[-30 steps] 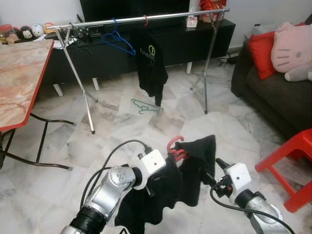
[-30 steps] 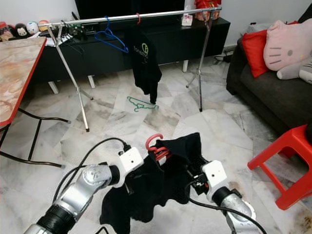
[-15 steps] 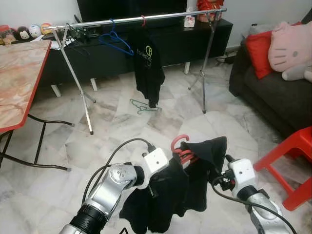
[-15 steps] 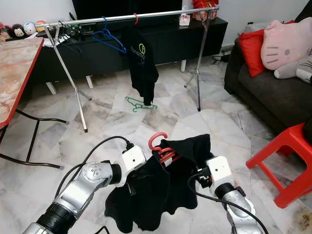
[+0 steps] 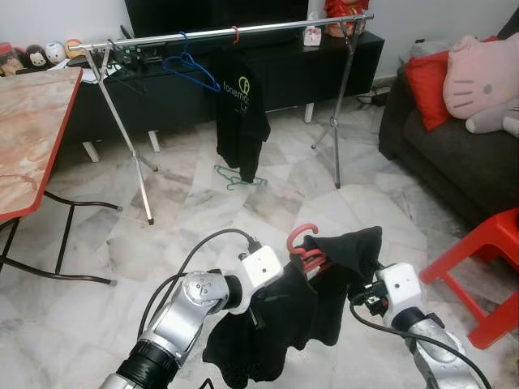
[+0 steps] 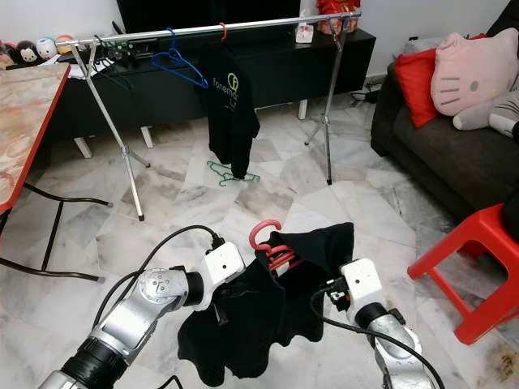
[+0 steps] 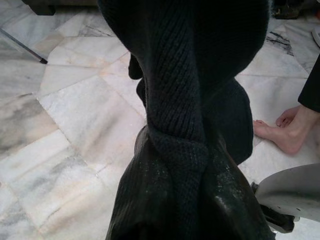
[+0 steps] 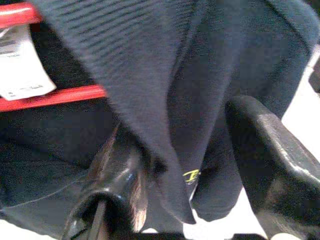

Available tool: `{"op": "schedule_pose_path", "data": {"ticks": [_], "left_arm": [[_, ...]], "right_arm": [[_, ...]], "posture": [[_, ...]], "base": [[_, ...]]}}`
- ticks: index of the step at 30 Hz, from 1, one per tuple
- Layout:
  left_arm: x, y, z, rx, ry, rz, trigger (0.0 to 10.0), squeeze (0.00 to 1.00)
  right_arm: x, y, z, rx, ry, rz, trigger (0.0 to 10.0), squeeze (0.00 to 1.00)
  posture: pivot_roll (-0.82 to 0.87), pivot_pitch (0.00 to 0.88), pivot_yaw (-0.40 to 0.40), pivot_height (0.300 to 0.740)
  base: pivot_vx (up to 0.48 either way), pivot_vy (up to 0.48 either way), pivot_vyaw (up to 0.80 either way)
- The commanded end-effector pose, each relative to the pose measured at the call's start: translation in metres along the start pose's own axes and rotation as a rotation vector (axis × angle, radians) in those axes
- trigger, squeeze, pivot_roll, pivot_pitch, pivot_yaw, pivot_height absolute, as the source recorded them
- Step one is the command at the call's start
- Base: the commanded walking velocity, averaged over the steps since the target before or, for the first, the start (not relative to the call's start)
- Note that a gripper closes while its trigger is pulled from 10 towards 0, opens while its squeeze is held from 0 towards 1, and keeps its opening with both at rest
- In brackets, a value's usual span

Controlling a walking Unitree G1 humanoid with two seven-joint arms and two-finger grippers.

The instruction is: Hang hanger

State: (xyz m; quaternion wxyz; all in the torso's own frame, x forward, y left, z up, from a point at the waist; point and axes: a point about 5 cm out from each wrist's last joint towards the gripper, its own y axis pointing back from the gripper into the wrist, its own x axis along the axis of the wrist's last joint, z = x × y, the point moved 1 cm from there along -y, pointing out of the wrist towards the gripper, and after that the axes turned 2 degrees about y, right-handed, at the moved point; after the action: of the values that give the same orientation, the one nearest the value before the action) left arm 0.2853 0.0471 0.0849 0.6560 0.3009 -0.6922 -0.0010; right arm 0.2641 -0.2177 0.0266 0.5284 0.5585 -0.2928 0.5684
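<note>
A red hanger (image 5: pixel 300 237) carries a black knit garment (image 5: pixel 276 324), held low in front of me between both grippers. My left gripper (image 7: pixel 187 210) is shut on a bunched fold of the garment. The fingers of my right gripper (image 8: pixel 195 165) stand apart with the garment's far shoulder draped between them, and the red hanger bar (image 8: pixel 50 96) lies just beyond. Ahead stands a silver clothes rack (image 5: pixel 268 28). On its rail hang a blue hanger (image 5: pixel 195 71) and a black shirt (image 5: pixel 243 113).
A green hanger (image 5: pixel 235 178) lies on the marble floor under the rack. A red-edged table (image 5: pixel 32 146) stands on the left. On the right are a dark sofa (image 5: pixel 454 154) and a red stool (image 5: pixel 486 259). A person's bare foot (image 7: pixel 285 135) is close by.
The camera has turned a little to the right. My right gripper has moved to the right, spreading the garment's shoulder on the red hanger. The left gripper keeps its hold.
</note>
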Motion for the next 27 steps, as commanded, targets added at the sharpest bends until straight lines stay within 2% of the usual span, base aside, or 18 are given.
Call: {"op": "schedule_pose_path", "data": {"ticks": [1,27], "left_arm": [[0.0091,0.0001,0.0014,-0.006,-0.011,0.035,10.0,0.00],[0.0120,0.0004,0.0038,-0.026,-0.011,0.042,10.0,0.00]], "right_arm": [[0.0002,-0.0011,-0.0017,0.013,0.002,0.000,0.0,0.00],[-0.0001,-0.0057,-0.0032,0.020,0.025,-0.019,0.0,0.00]], "posture": [[-0.09,0.000,-0.013,0.740],[-0.09,0.000,-0.017,0.740]], "base": [[0.000,0.000,0.00],[0.000,0.000,0.00]]}}
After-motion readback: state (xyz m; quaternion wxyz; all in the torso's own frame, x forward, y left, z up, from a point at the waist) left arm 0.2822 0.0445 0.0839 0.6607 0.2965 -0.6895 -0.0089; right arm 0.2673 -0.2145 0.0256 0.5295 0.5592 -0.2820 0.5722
